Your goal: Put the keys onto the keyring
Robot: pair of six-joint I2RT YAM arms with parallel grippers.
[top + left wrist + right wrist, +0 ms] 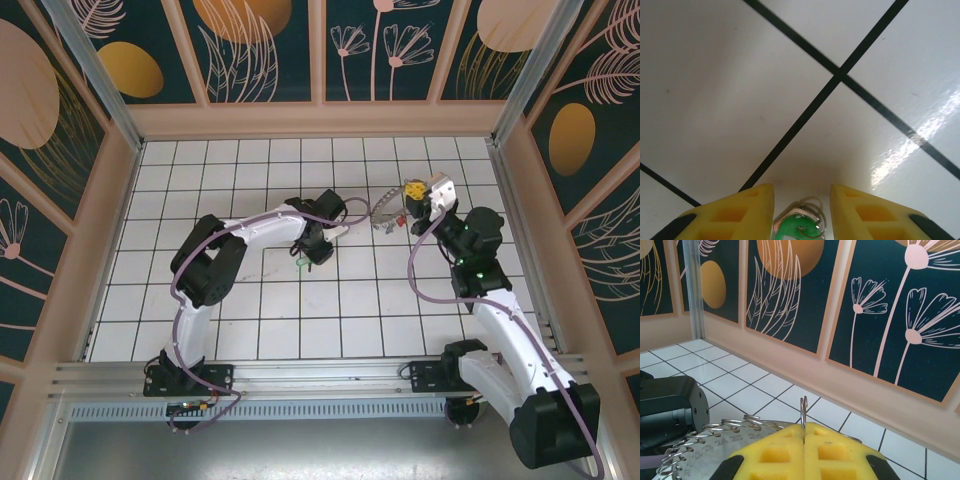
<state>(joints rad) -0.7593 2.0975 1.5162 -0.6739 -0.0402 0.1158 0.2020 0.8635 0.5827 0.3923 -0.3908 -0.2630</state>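
The green key (799, 227), with a thin wire loop through its head, lies flat on the white tile between the yellow fingers of my left gripper (801, 191). The jaws stand apart and there is a gap on each side of the key. From above, the left gripper (318, 248) points down at mid table over the green key (302, 263). My right gripper (804, 429) is shut on an upright wire hook of the keyring (722, 442), a silvery ring with wire loops and a numbered band. The right gripper (410, 199) holds the keyring (385, 213) above the tiles at back right.
The left arm's black wrist (670, 410) sits just left of the held keyring. The back wall (320, 118) and the right wall (510, 190) of the enclosure are near the right gripper. White tiles (330, 310) stretch toward the arm bases.
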